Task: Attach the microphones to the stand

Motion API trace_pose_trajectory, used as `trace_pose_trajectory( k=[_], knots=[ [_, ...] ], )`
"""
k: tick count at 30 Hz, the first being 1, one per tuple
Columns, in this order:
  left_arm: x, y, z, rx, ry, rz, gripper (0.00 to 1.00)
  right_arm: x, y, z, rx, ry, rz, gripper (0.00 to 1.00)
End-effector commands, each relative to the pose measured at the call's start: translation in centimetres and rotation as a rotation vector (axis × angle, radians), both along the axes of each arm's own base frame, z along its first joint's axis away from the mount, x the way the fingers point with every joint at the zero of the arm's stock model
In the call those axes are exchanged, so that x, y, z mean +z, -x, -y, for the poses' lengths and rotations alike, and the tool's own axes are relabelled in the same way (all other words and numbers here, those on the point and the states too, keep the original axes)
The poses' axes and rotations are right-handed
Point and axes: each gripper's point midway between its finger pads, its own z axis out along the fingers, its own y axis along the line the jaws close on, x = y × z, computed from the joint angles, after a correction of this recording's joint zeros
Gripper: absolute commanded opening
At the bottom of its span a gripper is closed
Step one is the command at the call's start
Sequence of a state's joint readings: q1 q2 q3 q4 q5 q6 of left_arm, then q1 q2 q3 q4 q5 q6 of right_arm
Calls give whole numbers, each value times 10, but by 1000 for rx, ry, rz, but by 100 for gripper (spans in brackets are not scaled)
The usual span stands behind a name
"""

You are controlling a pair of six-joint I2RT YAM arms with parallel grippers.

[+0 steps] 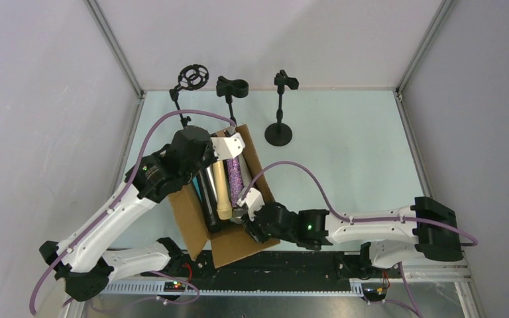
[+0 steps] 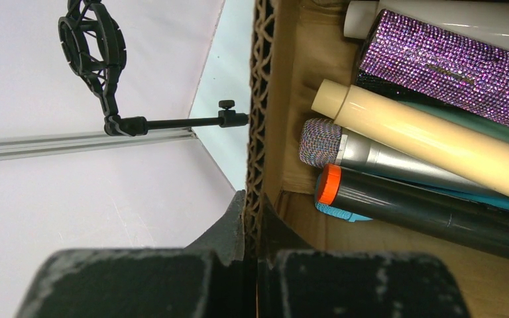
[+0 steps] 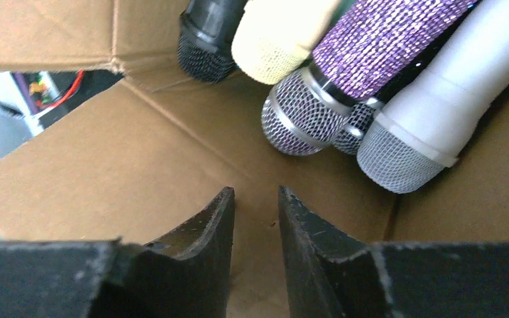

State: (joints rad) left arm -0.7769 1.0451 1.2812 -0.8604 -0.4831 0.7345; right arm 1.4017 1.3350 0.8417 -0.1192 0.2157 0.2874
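bracing the box [image 1: 235, 250] while the right end effector [image 3: 255, 202] sits by the mics [image 1: 224, 179]

left end effector [image 2: 252, 228] is closed on the box wall, one finger inside and one outside the corrugated edge. my read: it pins the box so it won't slide or tip when a mic is pulled out. right end effector is low inside the near end of the box. its fingers are parted only a narrow slit, with nothing seen between them, just cardboard behind. it faces the grille ends, likely lining up for a pick.

all mics in view lie in the box, side by side and stacked, none on a stand. purple mic [image 3: 378, 40] and white mic [image 3: 447, 86] are closest ahead of the right fingers, with cream mic [image 2: 424, 136] beside them. grey mic [image 2: 391, 159] and orange-tip mic [image 2: 411, 209] sit by the wall the left holds, with a blue mic [image 2: 337, 213] partly buried under them.

three stands are empty at the far edge of the worktop [image 1: 351, 152]: ring stand [image 1: 193, 77], clip stand [image 1: 232, 88], round-base stand [image 1: 283, 85]. the box is parked just in front of the first two, so the carry should be short. the slit looks too narrow for a mic body and would need opening first.
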Motion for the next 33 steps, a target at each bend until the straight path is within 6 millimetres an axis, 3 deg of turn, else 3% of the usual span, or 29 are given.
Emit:
trace_pose_trajectory(
  k=[1,6,10,17,26,33],
  knots=[
    [21,-7,5,-6,54,81,0,0,-28,-6,-159,-8,153,33],
    [13,-8,6,-5,34,65,0,-9,-35,-6,-225,31,263,20],
    [6,-8,3,-2,3,56,0,-11,-20,-5,-220,35,309,17],
    [-2,-10,4,-3,-23,41,0,19,-1,4,-230,-22,351,32],
    [-1,-12,5,-2,-32,42,0,24,22,15,-189,-31,310,39],
    [-1,-13,4,-2,-47,46,0,14,37,22,-165,0,288,22]
  ],
)
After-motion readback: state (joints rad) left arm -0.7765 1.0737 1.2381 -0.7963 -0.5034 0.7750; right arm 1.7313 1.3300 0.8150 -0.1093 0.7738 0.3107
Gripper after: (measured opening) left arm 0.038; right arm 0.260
